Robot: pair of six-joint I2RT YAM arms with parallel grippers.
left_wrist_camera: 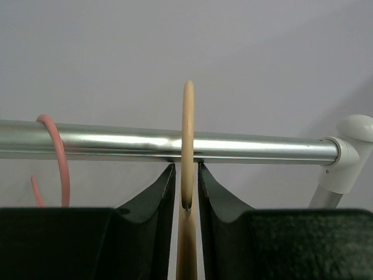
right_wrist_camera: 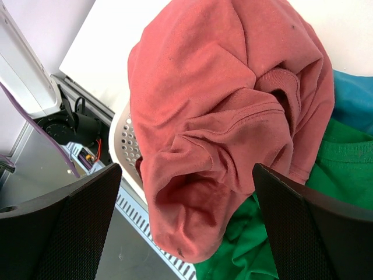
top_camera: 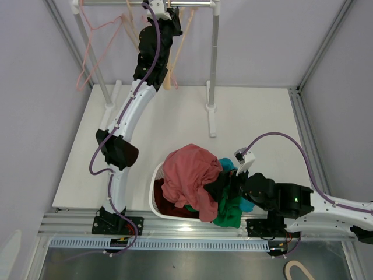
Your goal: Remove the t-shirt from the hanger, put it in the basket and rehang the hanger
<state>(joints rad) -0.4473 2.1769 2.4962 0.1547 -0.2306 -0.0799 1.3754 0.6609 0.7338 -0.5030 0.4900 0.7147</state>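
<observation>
A red t-shirt (top_camera: pixel 189 175) lies crumpled on top of the clothes in a white laundry basket (top_camera: pixel 154 192), off any hanger. In the right wrist view it (right_wrist_camera: pixel 233 105) fills the middle. My right gripper (top_camera: pixel 226 186) (right_wrist_camera: pixel 186 169) is open wide, one finger on each side of the shirt's lower fold, holding nothing. My left gripper (top_camera: pixel 165 14) (left_wrist_camera: pixel 186 175) is up at the clothes rail (left_wrist_camera: pixel 116 146), shut on the neck of a bare wooden hanger (left_wrist_camera: pixel 187 116) whose hook sits over the rail. The hanger's arms (top_camera: pixel 173 64) hang below the gripper.
A pink hanger (top_camera: pixel 87 52) (left_wrist_camera: pixel 58 157) hangs on the rail to the left. The rack's right post (top_camera: pixel 214 58) stands on the table. A green shirt (right_wrist_camera: pixel 326 192) and a blue one (right_wrist_camera: pixel 352 99) lie under the red t-shirt. The basket's perforated wall (right_wrist_camera: pixel 125 146) is near the table's front edge.
</observation>
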